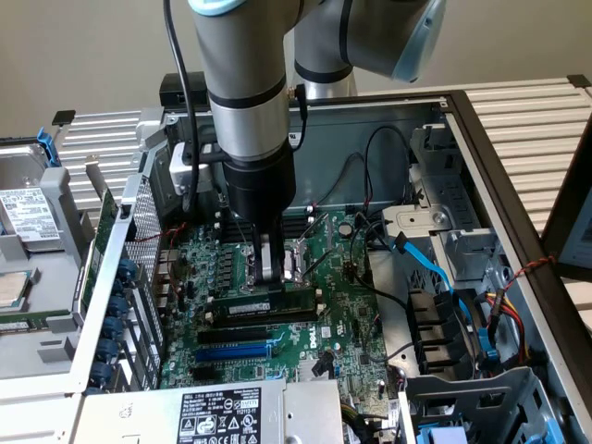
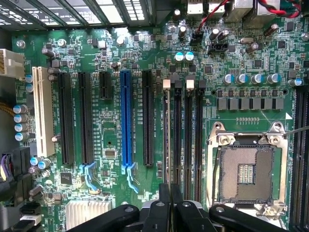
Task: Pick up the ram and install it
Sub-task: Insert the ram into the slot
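Ram [image 1: 294,302], long thin dark-green stick, white-labelled, standing in slot beneath claw [image 1: 268,289]

**Soft Overhead Light, Local Glare**

We see soft, even light from above on the motherboard [image 1: 342,324]; the arm [image 1: 245,92] shadows the board beneath it. In the wrist view, glare whitens the vent grille [image 2: 111,12]; the fingers [image 2: 164,205] stand dark.
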You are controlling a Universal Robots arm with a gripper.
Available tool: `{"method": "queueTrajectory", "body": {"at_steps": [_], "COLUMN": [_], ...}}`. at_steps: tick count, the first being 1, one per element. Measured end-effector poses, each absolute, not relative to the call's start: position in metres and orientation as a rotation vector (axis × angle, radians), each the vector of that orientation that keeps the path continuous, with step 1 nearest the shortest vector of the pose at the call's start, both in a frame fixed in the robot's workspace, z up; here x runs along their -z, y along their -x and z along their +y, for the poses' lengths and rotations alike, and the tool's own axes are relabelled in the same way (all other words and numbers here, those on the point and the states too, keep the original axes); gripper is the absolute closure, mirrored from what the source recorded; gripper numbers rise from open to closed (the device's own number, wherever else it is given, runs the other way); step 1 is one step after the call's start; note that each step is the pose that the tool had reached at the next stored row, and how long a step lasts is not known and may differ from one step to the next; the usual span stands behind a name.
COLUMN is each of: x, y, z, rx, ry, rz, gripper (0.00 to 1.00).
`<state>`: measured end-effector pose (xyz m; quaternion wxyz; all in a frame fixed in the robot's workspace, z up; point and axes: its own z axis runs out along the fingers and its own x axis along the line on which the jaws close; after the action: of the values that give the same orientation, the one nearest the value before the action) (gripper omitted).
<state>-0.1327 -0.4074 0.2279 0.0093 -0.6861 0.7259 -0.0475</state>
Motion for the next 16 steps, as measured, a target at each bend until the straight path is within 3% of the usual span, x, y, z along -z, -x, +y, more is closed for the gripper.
{"method": "queueTrajectory", "body": {"at_steps": [11, 12, 14, 15, 16], "x": [-0.2252, -0.2252, -0.2252, -0.2254, -0.2256], "y": [0.1328, 0.1328, 0.1329, 0.1329, 0.1329], "z": [-0.4076, -0.4077, -0.4077, -0.4076, -0.4077], "rx": [0.146, 0.146, 0.145, 0.144, 0.143], "ry": [2.135, 2.134, 2.132, 2.130, 2.127], "rz": [2.271, 2.271, 2.275, 2.277, 2.281], "gripper": [0.88, 0.80, 0.80, 0.73, 0.73]}}
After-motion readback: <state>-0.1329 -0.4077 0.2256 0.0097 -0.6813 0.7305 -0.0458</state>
